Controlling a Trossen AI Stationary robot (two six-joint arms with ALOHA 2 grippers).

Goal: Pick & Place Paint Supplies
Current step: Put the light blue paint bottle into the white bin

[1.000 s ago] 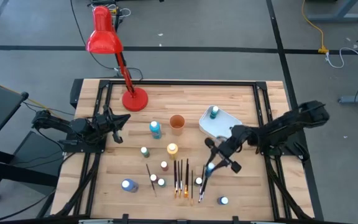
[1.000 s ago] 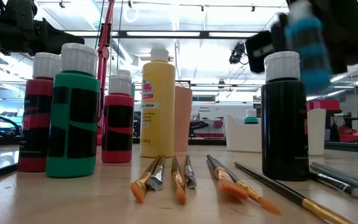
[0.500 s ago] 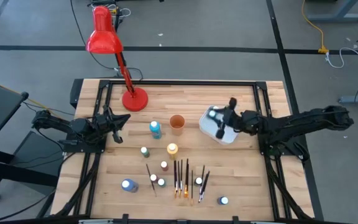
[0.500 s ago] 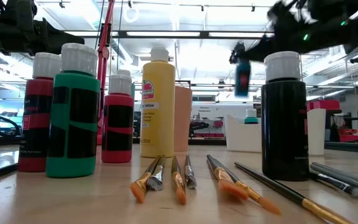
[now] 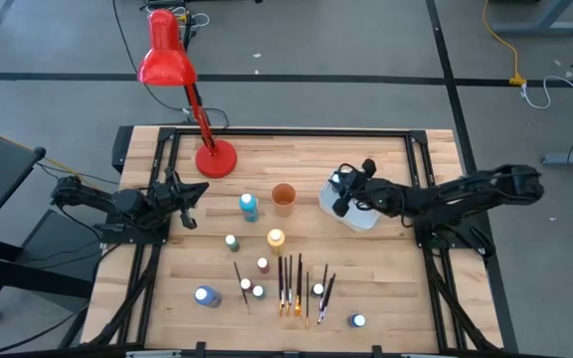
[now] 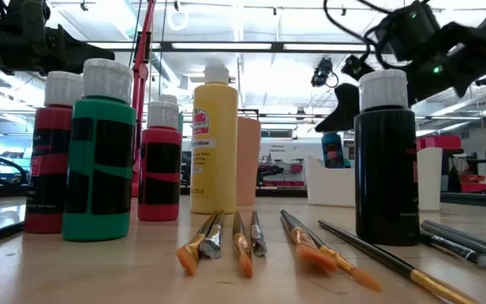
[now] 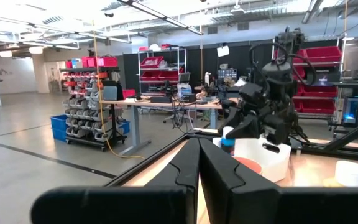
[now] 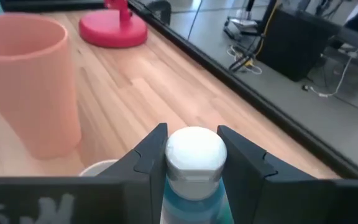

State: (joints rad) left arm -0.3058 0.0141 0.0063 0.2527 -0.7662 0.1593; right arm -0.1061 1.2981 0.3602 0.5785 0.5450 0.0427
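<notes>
Okay, going left to right: my left gripper [image 5: 189, 192] is parked at the tabletop's [image 5: 386, 298] left edge, fingers [image 7: 219, 180] pressed shut on nothing, out of the way while the other arm works. Red lamp [image 5: 172, 70] stands at the back left. Loose supplies still wait across the front-middle: a blue bottle [image 5: 249, 206] beside the orange cup [image 5: 284, 197], a yellow bottle [image 5: 276, 239], several white-capped ones, and the row of paintbrushes [image 5: 291, 283] lying flat, tips toward the front. In the low view the green bottle [image 6: 98, 152] and black bottle [image 6: 384, 160] sit nearest the camera.

On the right, my right gripper [image 5: 349, 189] hangs over the white tub [image 5: 366, 217], fingers [image 8: 148, 158] partly closed around a blue paint bottle [image 8: 194, 165], clamped just under its white cap so it stays upright. From the low view the bottle looks down at about the tub's rim level. My read: this is the drop-off step, the bottle held vertical so it lands standing inside. Release not yet done.
</notes>
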